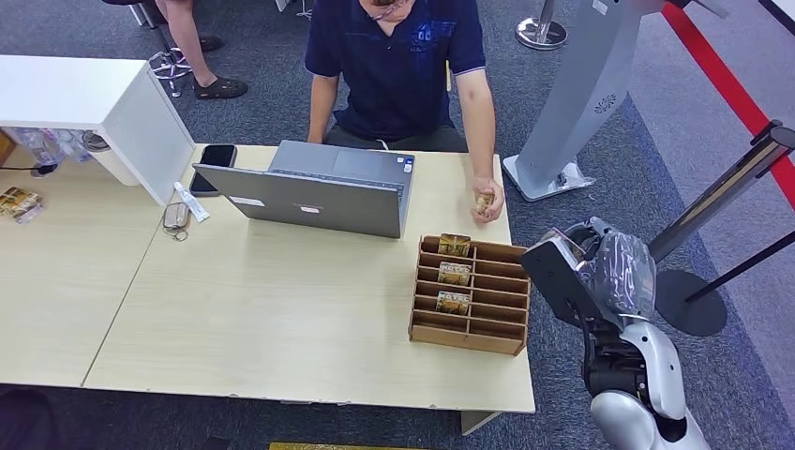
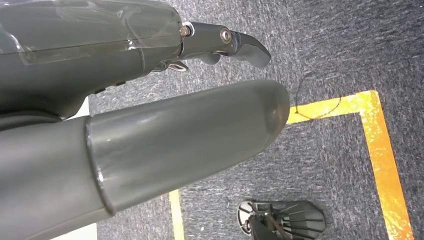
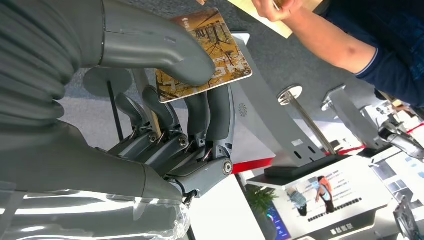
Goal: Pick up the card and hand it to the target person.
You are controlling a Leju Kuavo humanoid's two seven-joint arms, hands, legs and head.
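My right hand hangs just off the table's right edge, beside the wooden card rack. In the right wrist view this right hand pinches a brown patterned card between thumb and fingers. Three similar cards stand in the rack's left slots. The person in a dark blue shirt sits behind the table, and their hand rests on the tabletop near the rack, holding a small brown item. My left hand hangs over the carpet with its fingers apart, holding nothing.
A grey laptop sits mid-table with a phone and a white box to its left. A grey kiosk stand and barrier posts crowd the floor to the right. Yellow floor tape lies below my left hand.
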